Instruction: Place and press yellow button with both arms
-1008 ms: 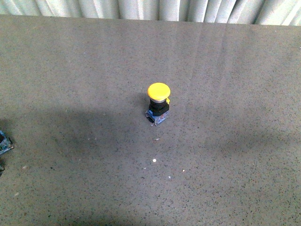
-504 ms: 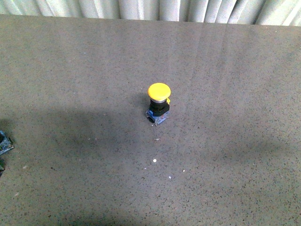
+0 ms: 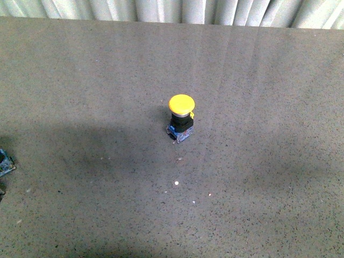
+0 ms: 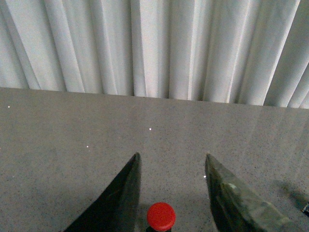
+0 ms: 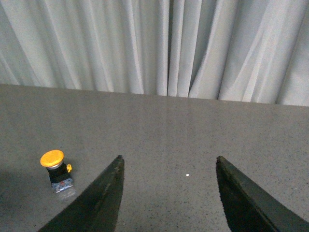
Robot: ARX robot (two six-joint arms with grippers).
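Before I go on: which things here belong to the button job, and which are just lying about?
Job:
- yellow button, standing upright alone on the table
- left end effector, open
- right end effector, open, with nothing between its fingers

Lying about:
- red button, between the left end effector's fingers, ungripped
- blue object at the table's left edge

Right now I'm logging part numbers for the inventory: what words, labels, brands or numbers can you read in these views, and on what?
None can be read.
yellow button: cap plain; any marking on its blue-and-grey base is too small and blurred to make out.
red button: cap plain, no lettering shows.
table and curtain: no text or signs.
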